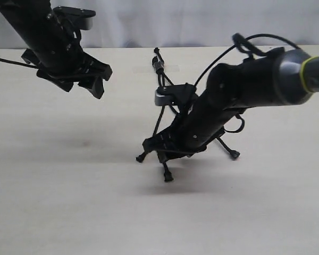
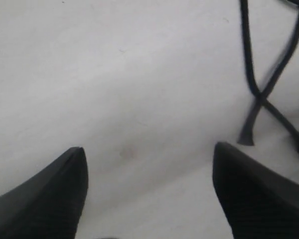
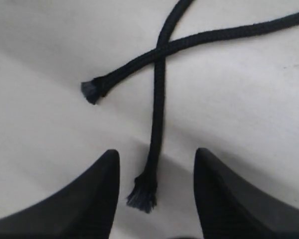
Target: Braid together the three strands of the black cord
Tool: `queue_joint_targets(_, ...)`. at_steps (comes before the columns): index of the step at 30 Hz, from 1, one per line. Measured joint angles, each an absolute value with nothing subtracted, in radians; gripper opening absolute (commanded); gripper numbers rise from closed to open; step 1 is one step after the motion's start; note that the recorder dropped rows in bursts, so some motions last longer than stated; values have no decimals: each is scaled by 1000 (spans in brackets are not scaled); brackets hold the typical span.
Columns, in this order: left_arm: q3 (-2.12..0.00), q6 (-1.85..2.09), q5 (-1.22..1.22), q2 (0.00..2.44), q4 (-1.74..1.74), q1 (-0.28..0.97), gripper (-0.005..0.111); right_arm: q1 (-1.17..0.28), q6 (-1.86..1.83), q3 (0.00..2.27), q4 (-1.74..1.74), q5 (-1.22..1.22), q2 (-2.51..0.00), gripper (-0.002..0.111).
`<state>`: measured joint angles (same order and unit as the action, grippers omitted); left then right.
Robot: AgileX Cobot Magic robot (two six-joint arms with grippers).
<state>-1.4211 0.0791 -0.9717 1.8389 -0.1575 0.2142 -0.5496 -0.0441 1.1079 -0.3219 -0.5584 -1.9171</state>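
Black cord [image 1: 159, 66] strands [image 3: 159, 99] cross (tips frayed); left gripper [image 2: 149, 147], right gripper [image 3: 157, 151] jaws gape, empty.

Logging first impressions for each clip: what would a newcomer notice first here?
The right gripper dominates, low over the middle of the table, its open jaws straddling one frayed strand end. Just beyond it two strands of the black cord cross. The left gripper hangs open and empty, raised at the exterior view's upper left.
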Motion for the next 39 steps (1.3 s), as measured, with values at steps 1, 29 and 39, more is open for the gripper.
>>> queue_joint_targets(1,-1421,91,-979,1833,-176,212,66,-568,0,1116,-274,-558,-1931,45)
queue_joint_targets(29,-1421,122,-977,1821,-240,210,66,-567,72,1184,526,-645,-1937,4)
queue_joint_targets(39,-1421,146,-1011,1821,-240,210,66,-480,70,1184,657,-513,-2003,4)
